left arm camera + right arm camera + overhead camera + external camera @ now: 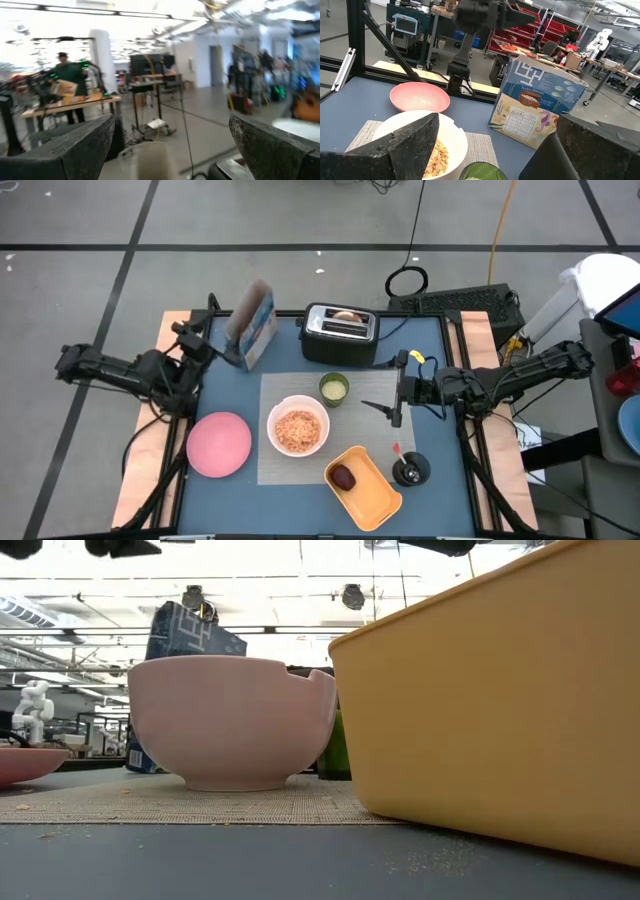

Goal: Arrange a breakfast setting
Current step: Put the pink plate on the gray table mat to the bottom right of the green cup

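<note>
Right gripper (392,405) hovered spread and empty over the grey placemat's (275,465) right edge near the pale-green cup (333,388); left gripper (190,340), equally spread, was moving at the tabletop's left edge.

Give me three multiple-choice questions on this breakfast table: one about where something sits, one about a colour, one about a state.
1. Where is the white bowl?
A. on the grey placemat
B. in the orange tray
C. on the toaster

2. What colour is the plate?
A. blue
B. pink
C. black

3. How is the right gripper?
A. shut on the cup
B. open, holding nothing
C. shut on the cereal box

Answers: 1 A, the bowl sits on the mat; 2 B, it shows pink beside the mat; 3 B, its fingers stand apart, empty.
</note>
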